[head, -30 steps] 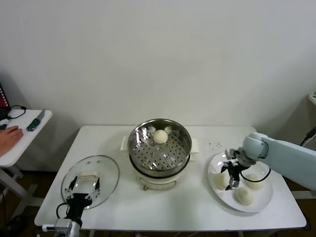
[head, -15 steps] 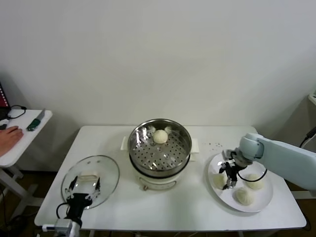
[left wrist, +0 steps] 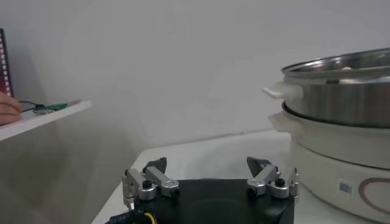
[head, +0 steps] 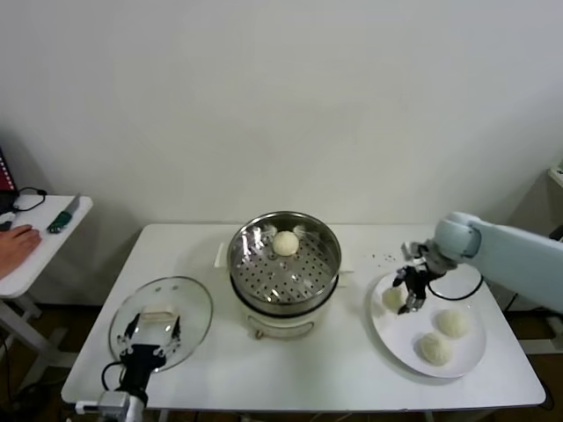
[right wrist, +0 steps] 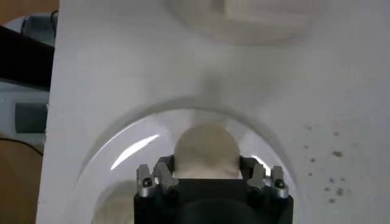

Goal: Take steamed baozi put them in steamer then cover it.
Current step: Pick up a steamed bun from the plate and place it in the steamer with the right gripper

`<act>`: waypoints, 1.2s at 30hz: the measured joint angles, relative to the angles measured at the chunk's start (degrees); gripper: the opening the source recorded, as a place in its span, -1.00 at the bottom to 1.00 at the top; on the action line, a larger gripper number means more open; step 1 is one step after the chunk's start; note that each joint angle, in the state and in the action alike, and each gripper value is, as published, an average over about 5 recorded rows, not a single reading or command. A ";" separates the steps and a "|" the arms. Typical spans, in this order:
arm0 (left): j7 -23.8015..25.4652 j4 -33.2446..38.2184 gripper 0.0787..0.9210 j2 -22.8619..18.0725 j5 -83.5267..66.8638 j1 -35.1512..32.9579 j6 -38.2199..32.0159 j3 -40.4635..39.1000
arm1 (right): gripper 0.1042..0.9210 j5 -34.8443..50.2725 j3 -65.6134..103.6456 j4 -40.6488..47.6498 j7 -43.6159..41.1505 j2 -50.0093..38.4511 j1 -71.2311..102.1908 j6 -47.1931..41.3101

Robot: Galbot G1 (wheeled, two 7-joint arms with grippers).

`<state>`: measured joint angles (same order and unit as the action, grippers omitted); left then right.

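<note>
Apparently right end effector clasps smooth, round baozi.

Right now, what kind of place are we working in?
Probably a lab test setup rather than a real kitchen: a bare white table against a blank wall, holding only an electric steamer, its lid and a plate.

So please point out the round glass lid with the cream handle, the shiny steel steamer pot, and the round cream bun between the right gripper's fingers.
Glass lid (head: 161, 318), head view: glass near handle.
Steamer pot (head: 327, 260), head view: right rim.
Held bun (head: 392, 298), head view: its top.
</note>
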<state>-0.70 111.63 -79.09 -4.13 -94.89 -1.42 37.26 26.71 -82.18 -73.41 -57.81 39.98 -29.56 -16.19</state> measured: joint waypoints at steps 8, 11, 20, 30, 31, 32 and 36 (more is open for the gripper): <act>0.61 1.87 0.77 0.18 -0.13 -0.19 -0.27 -0.78 | 0.43 11.10 -8.69 -0.17 0.19 6.95 -14.73 -0.78; 0.99 2.35 0.77 0.43 -0.16 -0.58 -0.51 -0.99 | 0.43 14.60 -10.18 0.11 0.69 10.45 -17.55 -1.23; 1.46 3.92 0.77 -0.04 0.07 -1.34 -0.67 -1.25 | 0.44 21.65 -10.91 2.71 2.58 22.96 -19.40 -2.66; 1.81 4.73 0.77 0.00 0.30 -1.76 -0.67 -0.54 | 0.45 23.37 -10.20 8.76 4.47 34.50 -14.62 -3.65; 1.77 4.69 0.77 0.03 0.30 -1.80 -0.66 -0.47 | 0.45 23.38 -10.14 9.34 4.61 35.36 -14.03 -3.69; 1.73 4.64 0.77 0.03 0.29 -1.83 -0.66 -0.43 | 0.45 23.37 -10.09 9.93 4.75 36.20 -13.41 -3.71; 1.65 4.31 0.77 -0.09 0.27 -1.84 -0.65 -0.45 | 0.45 23.21 -9.94 12.02 5.10 39.08 -10.98 -3.77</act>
<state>0.95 115.94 -79.19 -3.86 -96.73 -2.07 36.80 49.92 -92.12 -61.39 -52.71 79.07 -40.55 -19.95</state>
